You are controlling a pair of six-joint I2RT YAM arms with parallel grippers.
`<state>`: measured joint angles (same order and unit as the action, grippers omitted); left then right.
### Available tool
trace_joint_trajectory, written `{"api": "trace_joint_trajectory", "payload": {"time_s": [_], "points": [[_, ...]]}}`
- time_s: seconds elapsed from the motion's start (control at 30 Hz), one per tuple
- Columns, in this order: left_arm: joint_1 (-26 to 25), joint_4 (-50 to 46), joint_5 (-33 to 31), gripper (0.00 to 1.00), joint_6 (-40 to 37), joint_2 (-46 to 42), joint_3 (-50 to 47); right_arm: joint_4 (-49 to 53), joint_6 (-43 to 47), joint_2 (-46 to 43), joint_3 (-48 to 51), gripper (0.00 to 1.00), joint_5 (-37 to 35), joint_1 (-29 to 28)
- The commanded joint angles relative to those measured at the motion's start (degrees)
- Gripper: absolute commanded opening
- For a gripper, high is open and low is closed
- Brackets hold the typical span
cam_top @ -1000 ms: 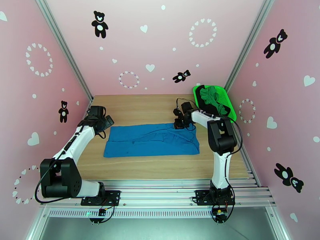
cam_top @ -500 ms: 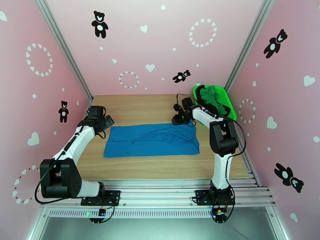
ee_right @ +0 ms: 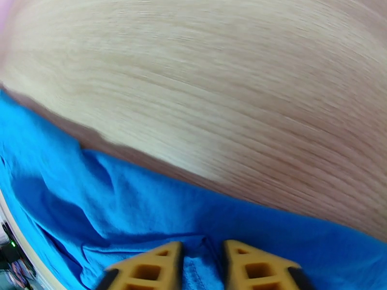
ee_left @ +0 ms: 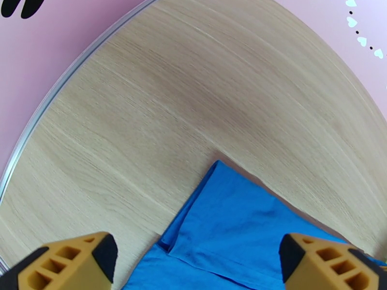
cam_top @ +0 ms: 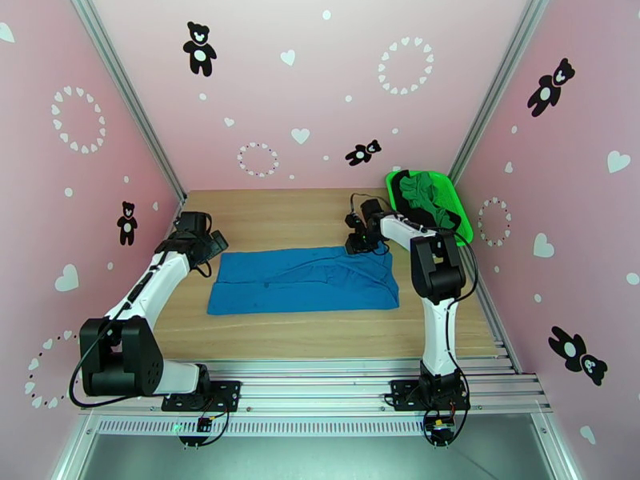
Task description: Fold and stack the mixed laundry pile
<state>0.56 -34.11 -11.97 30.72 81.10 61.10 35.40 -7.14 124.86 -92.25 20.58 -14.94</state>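
Blue T-shirt (cam_top: 304, 279) edge pinched in narrow right jaws (left jaws gape wide above its corner)

Pink walls (cam_top: 320, 82) close in the back and both sides, scattered with black bear decals (cam_top: 199, 48), white hearts (cam_top: 300, 135) and rings of small hearts (cam_top: 406, 66); silver aluminium posts (cam_top: 130, 98) run up the corners; the pale wood-grain desk (cam_top: 272, 210) is evenly lit; a slotted aluminium rail (cam_top: 320, 378) edges its near side, with a grey metal sheet (cam_top: 320, 458) below.
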Motion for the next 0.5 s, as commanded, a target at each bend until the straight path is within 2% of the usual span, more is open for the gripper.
{"api": "trace_joint_trajectory", "payload": {"time_s": [0.0, 0.07, 0.23, 0.47], "points": [[-0.4, -1.4, 0.7, 0.94, 0.4, -0.9, 1.0, 1.3, -0.3, 0.1, 0.6, 0.09, 1.4, -0.1], [-0.4, -1.5, 0.8, 0.94, 0.4, -1.1, 1.0, 1.3, -0.5, -1.0, 1.2, 0.00, 1.8, -0.1], [-0.4, -1.8, 0.8, 0.94, 0.3, -1.8, 1.1, 1.0, -2.1, -5.5, 4.7, 0.00, 2.4, -0.1], [-0.5, -1.9, 0.9, 0.94, 0.2, -2.8, 0.7, -3.8, -8.2, -18.5, 18.4, 0.00, 0.1, -3.1]]}}
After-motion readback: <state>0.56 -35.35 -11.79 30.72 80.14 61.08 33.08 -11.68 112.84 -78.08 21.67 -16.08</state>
